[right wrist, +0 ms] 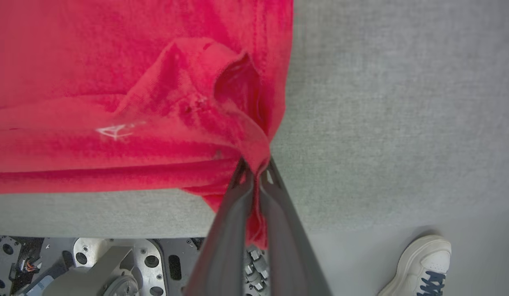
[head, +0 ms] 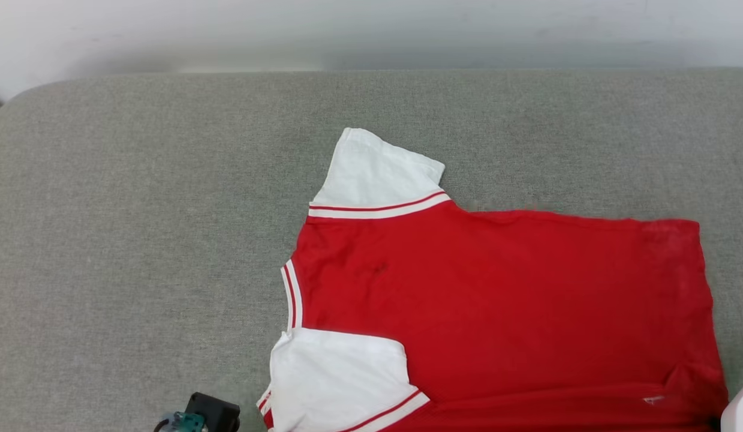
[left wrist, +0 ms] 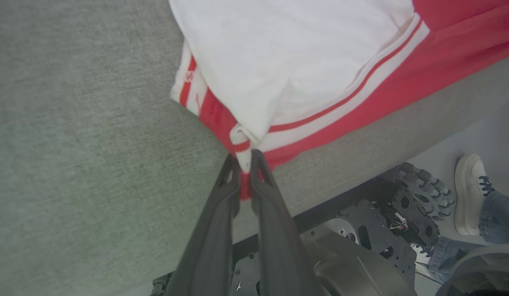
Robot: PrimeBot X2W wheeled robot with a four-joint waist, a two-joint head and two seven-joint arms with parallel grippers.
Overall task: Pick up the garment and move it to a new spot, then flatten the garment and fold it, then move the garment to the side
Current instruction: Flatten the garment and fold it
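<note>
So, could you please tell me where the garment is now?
In the head view the garment lies on the cushion, right of centre, its near edge pinched by the left gripper and right gripper.

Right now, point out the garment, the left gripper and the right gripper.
garment [head: 497, 300], head view, red body.
left gripper [left wrist: 245, 162], left wrist view, between fingertips, at sleeve trim.
right gripper [right wrist: 256, 168], right wrist view, between fingertips, at red corner.

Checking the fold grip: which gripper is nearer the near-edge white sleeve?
Left. The left gripper pinches that sleeve's striped trim; the right gripper pinches the garment's near hem corner.
</note>
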